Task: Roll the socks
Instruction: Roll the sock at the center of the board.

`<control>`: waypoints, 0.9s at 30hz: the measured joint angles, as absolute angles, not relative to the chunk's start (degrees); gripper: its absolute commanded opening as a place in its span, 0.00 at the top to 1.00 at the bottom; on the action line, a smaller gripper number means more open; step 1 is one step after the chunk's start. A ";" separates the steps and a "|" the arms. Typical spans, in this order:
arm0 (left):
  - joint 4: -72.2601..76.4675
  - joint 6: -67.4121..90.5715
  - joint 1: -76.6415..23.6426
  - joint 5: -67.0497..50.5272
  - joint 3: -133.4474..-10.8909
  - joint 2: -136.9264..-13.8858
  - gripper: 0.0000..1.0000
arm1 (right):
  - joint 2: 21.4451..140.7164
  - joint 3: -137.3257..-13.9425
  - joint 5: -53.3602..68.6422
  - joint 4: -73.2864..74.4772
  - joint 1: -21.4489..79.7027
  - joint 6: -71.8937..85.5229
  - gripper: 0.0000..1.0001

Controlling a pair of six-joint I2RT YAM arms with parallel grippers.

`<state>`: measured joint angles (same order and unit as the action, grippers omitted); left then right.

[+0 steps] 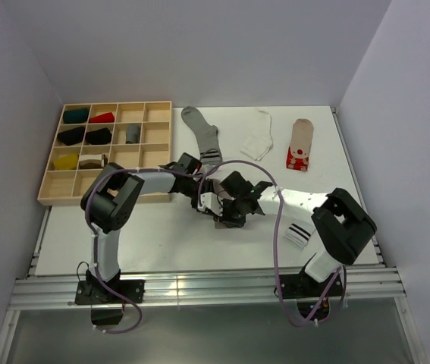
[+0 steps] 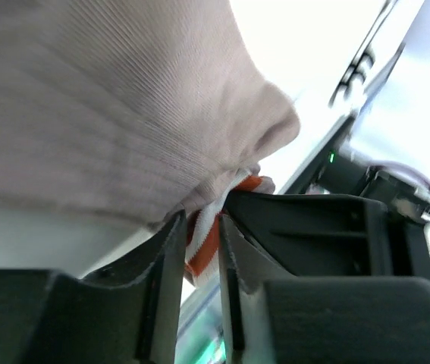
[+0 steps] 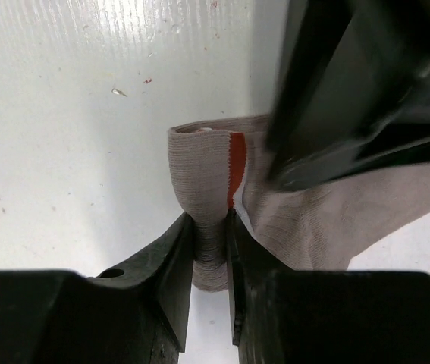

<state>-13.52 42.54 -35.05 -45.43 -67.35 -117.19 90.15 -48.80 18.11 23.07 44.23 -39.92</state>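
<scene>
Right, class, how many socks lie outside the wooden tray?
5. Grey sock, white sock and taupe sock lie along the far edge; striped sock at near right; second taupe sock pinched mid-table, mostly hidden from above.

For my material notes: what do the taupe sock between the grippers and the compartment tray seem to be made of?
The taupe sock looks like soft, matte knit fabric: fine ribs and limp folds show. The compartment tray looks like pale bare wood, perhaps plywood, judging by its light tan colour and thin flat dividers.
</scene>
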 measured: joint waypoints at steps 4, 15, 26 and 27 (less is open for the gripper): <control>-7.77 44.77 -33.10 -40.77 -63.40 -112.05 0.68 | 92.14 -51.24 22.79 26.35 41.32 -40.07 0.84; 5.87 50.89 -31.40 -26.02 -49.67 -98.24 0.72 | 100.95 -61.08 33.36 39.05 35.70 -41.87 0.84; 18.06 48.21 -32.86 -16.38 -36.23 -83.61 0.68 | 120.90 -81.82 44.29 63.11 28.75 -44.88 0.83; 18.98 46.85 -33.61 -16.38 -35.83 -83.18 0.67 | 122.21 -82.94 44.97 64.51 28.45 -44.88 0.83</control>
<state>18.98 46.85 -33.61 -16.38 -35.83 -83.18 122.21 -82.94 44.97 64.51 28.45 -44.88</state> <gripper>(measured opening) 0.308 0.266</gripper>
